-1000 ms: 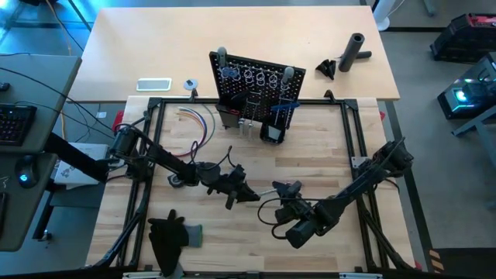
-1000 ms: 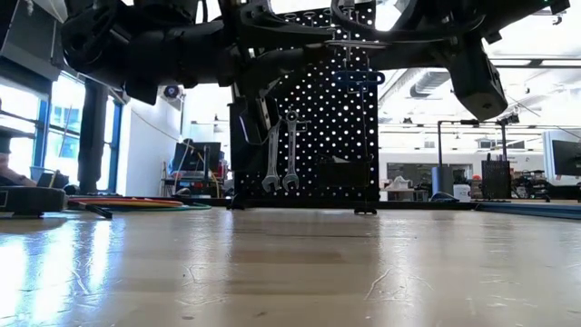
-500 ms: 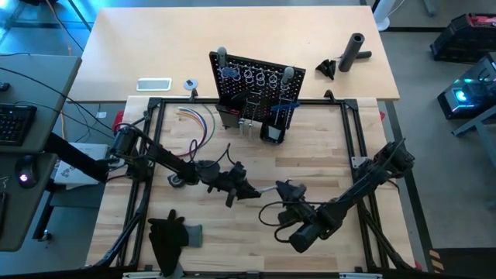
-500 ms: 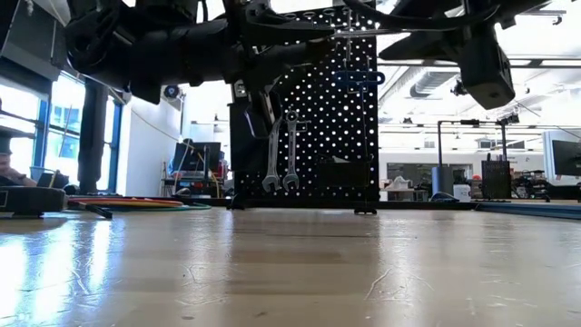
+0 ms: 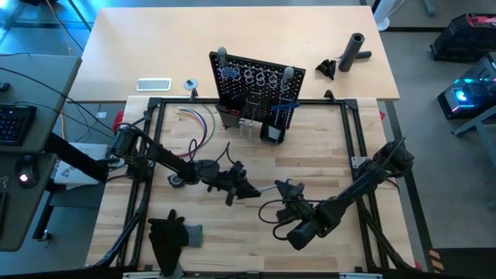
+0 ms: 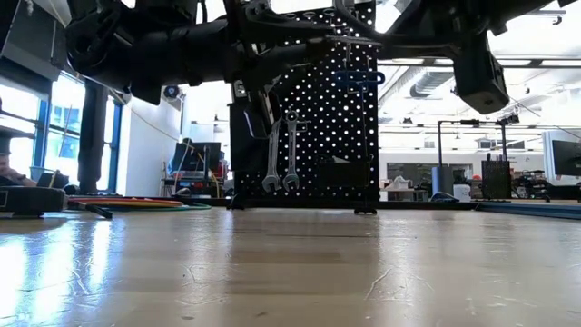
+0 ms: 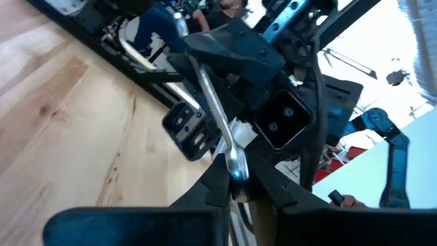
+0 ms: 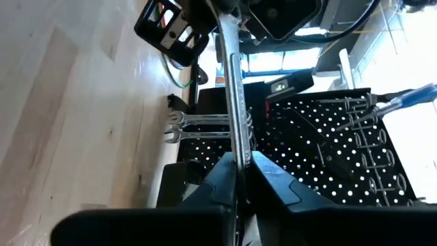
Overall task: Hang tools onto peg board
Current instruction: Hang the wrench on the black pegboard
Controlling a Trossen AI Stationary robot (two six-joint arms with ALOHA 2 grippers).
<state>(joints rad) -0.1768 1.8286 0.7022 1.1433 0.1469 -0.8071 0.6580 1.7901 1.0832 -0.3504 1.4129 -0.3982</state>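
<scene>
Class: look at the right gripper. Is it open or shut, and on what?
Shut: the right gripper pinches one end of a silver wrench; the left gripper clamps its other end.

Camera placement, four views.
We look straight down on the bench (image 5: 310,147) from overhead, level across it from bench height, and close-up from each wrist; all but the left wrist view share the peg board (image 6: 313,109).

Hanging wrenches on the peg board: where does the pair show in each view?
High view: hanging wrenches upper centre, at the front of the peg board.
Low view: centre, on the board's left part.
Left wrist view: not in it.
Right wrist view: sideways, left of centre.
Landmark shared by all but the left wrist view: the peg board.
</scene>
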